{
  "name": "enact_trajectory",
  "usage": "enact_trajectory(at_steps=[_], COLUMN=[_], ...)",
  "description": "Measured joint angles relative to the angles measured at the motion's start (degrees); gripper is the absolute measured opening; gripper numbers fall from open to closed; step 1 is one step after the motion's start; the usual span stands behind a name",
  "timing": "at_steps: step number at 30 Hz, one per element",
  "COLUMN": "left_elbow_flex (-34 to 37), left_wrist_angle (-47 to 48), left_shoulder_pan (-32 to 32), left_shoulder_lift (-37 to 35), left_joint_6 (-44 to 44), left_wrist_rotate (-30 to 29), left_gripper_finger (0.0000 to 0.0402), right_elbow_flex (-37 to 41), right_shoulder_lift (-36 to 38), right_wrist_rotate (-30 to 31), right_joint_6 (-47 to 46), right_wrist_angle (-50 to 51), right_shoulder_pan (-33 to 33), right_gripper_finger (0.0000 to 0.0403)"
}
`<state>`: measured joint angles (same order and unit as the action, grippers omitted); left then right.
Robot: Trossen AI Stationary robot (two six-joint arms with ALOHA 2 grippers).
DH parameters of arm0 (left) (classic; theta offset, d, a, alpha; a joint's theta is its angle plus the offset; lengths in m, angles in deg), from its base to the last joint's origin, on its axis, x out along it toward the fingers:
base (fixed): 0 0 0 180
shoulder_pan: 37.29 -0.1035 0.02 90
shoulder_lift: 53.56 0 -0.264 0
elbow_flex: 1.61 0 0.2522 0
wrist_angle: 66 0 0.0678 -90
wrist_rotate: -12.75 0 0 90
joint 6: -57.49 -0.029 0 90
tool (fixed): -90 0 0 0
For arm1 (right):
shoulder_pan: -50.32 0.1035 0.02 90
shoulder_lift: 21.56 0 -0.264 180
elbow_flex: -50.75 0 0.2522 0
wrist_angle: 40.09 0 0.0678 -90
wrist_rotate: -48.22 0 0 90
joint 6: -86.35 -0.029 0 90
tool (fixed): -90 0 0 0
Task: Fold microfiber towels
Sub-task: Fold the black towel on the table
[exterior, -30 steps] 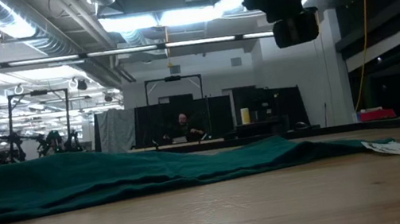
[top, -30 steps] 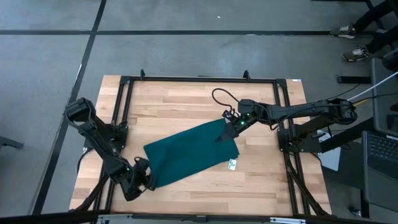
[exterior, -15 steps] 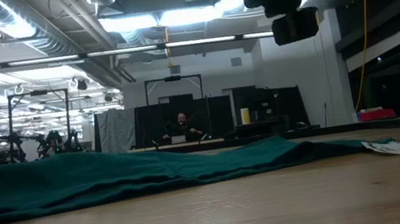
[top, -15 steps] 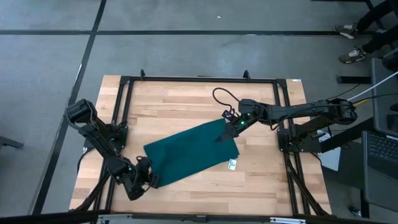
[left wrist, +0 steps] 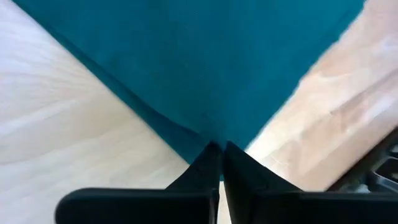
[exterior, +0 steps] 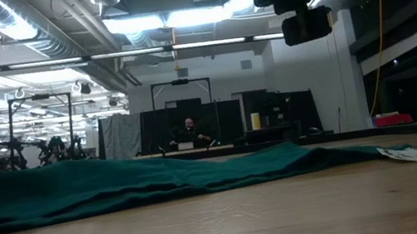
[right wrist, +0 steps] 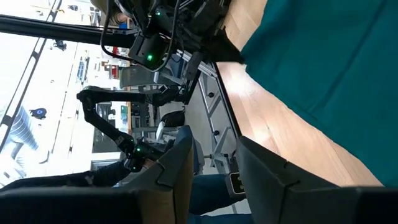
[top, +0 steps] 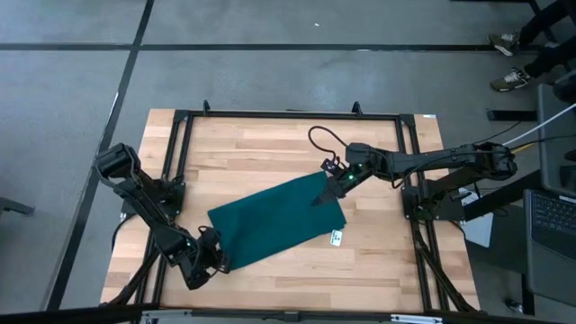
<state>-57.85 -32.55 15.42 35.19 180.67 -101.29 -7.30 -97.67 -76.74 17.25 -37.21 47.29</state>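
The dark teal microfiber towel (top: 274, 220) lies flat on the wooden table as a long rectangle, running from the near left to the far right. Its small white tag (top: 336, 238) rests on the wood beside its right end. My left gripper (top: 219, 263) stands at the towel's near-left corner, shut on it (left wrist: 219, 149). My right gripper (top: 319, 198) hovers above the towel's far-right corner. It is raised off the table in the low view (exterior: 307, 21) and open, with nothing between its fingers (right wrist: 214, 165). My left gripper pinches the towel's near-left corner (left wrist: 214, 135) between the tips of its two fingers. The fingers slant down at it from the table's near-left side. Whether they hold one layer or several I cannot tell. The rest of the towel (left wrist: 205, 62) lies spread on the table.
A black metal frame (top: 288, 114) runs around the tabletop, with the arm bases at the left (top: 166, 193) and right (top: 423, 202) sides. Bare wood lies along the far side (top: 261, 144) and the near right (top: 378, 261).
In the low view the towel's left end has bulged up a little, and a dark part of my left arm has come in at the picture's left edge. The rest of the towel has stayed where it was.
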Motion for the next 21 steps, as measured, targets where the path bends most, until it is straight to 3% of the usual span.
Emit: enact_trajectory(at_steps=[10,21], left_elbow_flex=[-1.8,-1.0], left_wrist_angle=[-4.9,-12.9], left_shoulder_pan=[0.0,0.0], left_shoulder_lift=[-4.6,-4.6], left_joint_6=[-4.1,-3.9], left_wrist_rotate=[-3.0,-3.6], left_gripper_finger=[0.0003,0.0002], right_elbow_flex=[0.0,0.0], right_shoulder_lift=[0.0,0.0], right_wrist_rotate=[0.0,0.0], right_joint_6=[-0.9,-0.7], right_wrist_angle=[-1.5,-2.4], right_shoulder_pan=[0.0,-0.2], right_gripper_finger=[0.0128,0.0123])
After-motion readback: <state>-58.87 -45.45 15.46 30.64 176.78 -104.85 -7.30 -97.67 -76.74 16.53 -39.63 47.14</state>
